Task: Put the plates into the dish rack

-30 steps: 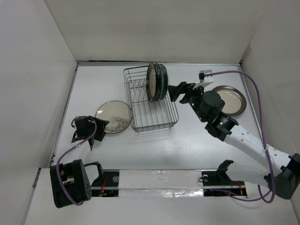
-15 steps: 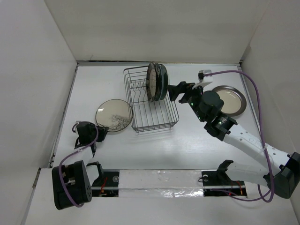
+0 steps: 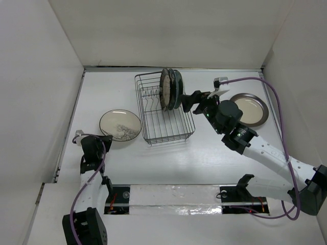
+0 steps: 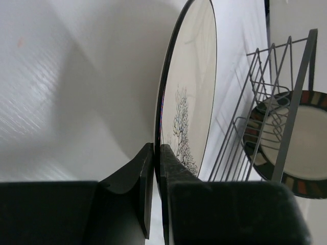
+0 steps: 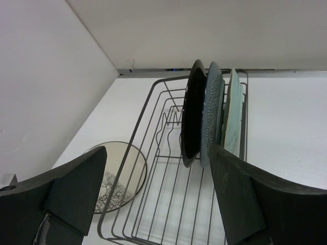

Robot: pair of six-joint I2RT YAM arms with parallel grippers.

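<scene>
Nearest, low on the left: left gripper (image 4: 156, 153) closed onto the near rim of the tree plate (image 4: 191, 76), fingers all but touching with only the rim between them. Holds that plate about flat, face up, lifted a little clear of the table (image 3: 204, 158), just left of the rack (image 3: 168, 128). From the fingers, stretches away and rightward toward the rack's free near tines, so likely calls for tipping on edge, then a short carry right; left arm far nearer. Farther right, beige plate (image 3: 251, 108) flat on the table. Beside it, right gripper (image 3: 188, 100) spread wide, holding nothing, close to three plates (image 3: 171, 88) upright at the rack's far end
</scene>
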